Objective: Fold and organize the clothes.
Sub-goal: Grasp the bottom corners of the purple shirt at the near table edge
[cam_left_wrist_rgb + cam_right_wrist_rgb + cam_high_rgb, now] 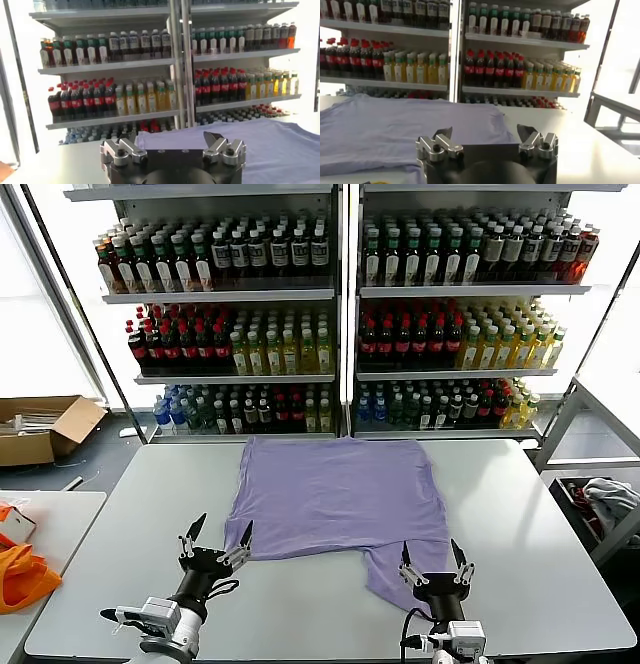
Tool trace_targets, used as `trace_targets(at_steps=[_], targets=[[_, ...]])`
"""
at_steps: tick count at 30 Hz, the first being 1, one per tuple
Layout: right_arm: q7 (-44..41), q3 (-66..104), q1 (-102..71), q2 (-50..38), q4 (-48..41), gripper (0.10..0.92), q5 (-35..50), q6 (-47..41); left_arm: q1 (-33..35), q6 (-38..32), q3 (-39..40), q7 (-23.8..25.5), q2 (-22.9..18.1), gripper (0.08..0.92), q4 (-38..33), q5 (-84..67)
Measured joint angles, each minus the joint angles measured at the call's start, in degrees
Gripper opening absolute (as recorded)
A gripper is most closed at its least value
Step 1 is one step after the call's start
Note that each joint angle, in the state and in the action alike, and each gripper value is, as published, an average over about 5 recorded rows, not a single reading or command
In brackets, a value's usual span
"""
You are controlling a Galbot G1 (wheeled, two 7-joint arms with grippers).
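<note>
Left gripper (215, 539): I see it low over the near table edge, just off the shirt's near left corner, fingers spread, holding nothing.
Right gripper (433, 559): I see it at the near edge, over the shirt's near right sleeve, fingers spread, nothing pinched.
Lavender T-shirt (335, 499): one, lying flat mid-table on the white table (520, 514), reaching toward the far edge.
Drink shelves (340, 314): two units behind the table.
Orange bag (22, 576): one, on a side table to my left.
Cardboard box (45, 429): one, on the floor.

Cut off and unreadable

The orange bag (22, 576) runs off the head view's left edge; the bottle labels (250, 254) on the shelves are too small to read.
</note>
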Motion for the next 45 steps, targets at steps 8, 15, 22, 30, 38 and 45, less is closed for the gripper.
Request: trace_targets(at_steps=[8,15,22,30,38,45], targets=[[2.22,0.14,-1.49,-0.04,0.33,0.823,2.31,-2.49,-1.14,2.21,0.03,-0.38,0.99,0.823,1.11,-0.56],[4.66,0.11,-2.58,0.23,0.27,0.823,5.07,-4.14,-1.96,6.41,0.54,0.04,2.46,0.822,2.45,-0.67],[6.36,-0.48,-3.04,0.81,-0.16,0.823,6.08,-4.82,-2.84,9.57,1.15,0.55,3.1,0.823,3.58,-1.08],[7.19,-0.96,-2.94,1.33,-0.14,0.823,6.64,-5.8,-4.0,12.15,0.07,0.11,4.21,0.823,5.37,-3.0],[7.57,-1.61,-2.85,1.82,-0.7,0.823,6.42,-6.47,-5.05,12.83,-0.61,0.1,4.3,0.823,7.31,-4.93],[7.88,-1.93,-2.74,2.09,-1.38,0.823,6.4,-6.83,-5.98,12.91,-0.46,0.16,3.98,0.823,9.24,-5.68]])
